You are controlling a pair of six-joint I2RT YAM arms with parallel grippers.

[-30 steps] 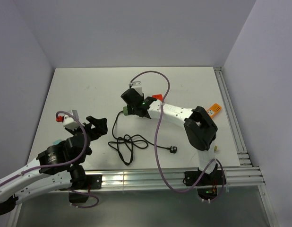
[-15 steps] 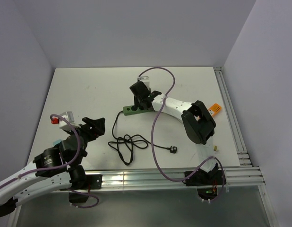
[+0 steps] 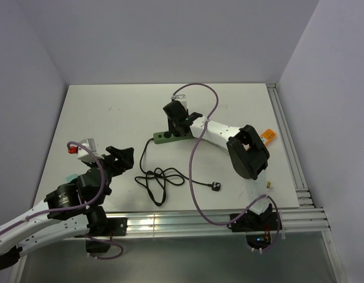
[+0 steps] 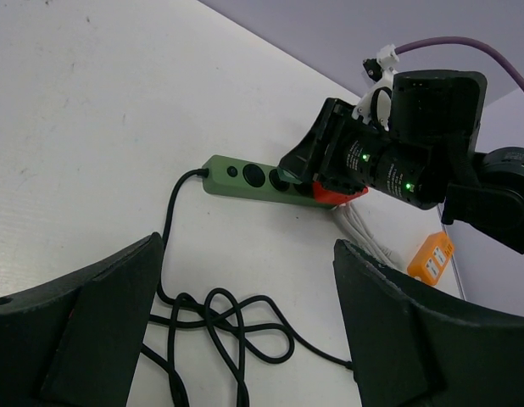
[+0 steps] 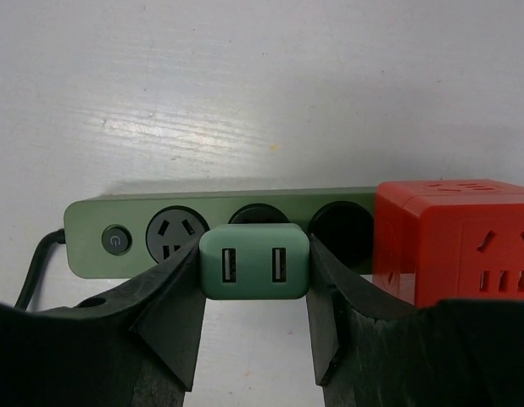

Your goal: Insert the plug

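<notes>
Right pincer clamped on green plug, gripped from both sides. Plug sat right over middle socket of green power strip lying on worktop; whether seated, could not tell. Red cube adapter occupied strip's right end. Left pincer stood wide open, empty, above worktop near coiled black cable, well apart from strip.

We cannot see the pins of the green plug, which covers part of the power strip; the red cube is cropped.
</notes>
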